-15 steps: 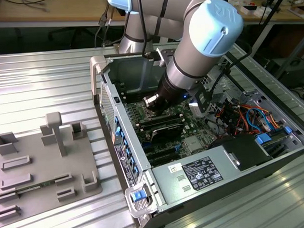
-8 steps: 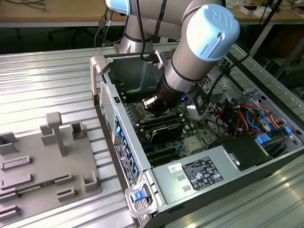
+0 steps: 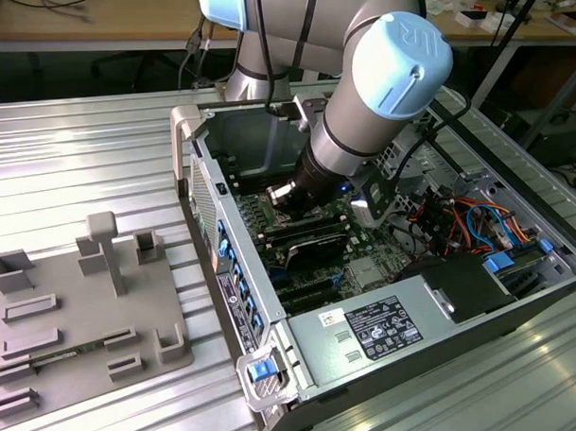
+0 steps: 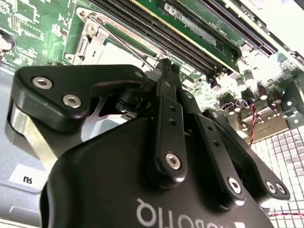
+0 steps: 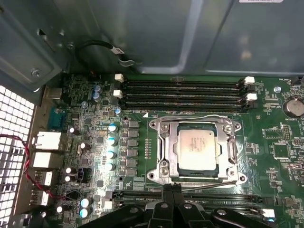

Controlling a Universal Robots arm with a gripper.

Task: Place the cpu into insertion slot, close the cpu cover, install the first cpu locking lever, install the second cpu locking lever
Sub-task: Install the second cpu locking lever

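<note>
In the first wrist view the cpu (image 5: 198, 146) lies flat in the insertion slot (image 5: 156, 125) on the green board. The cpu cover (image 5: 164, 145) is down around it, its window framing the silvery top. Thin wire levers run along two opposite sides of the socket (image 5: 190, 118) (image 5: 209, 179); I cannot tell whether they are latched. My gripper (image 5: 172, 191) is shut, its tips together just off one edge of the socket with nothing visible between them. In the second wrist view the gripper (image 4: 166, 66) stands close beside the socket frame (image 4: 90, 38). In the exterior view the arm reaches down into the computer case (image 3: 297, 192).
Black memory slots (image 5: 180, 90) lie on both sides of the socket. The case walls (image 3: 196, 152) enclose the board. Coloured cables (image 3: 458, 219) and a power supply (image 3: 387, 330) fill the case's other end. A grey fixture plate (image 3: 83, 308) sits at the exterior view's left.
</note>
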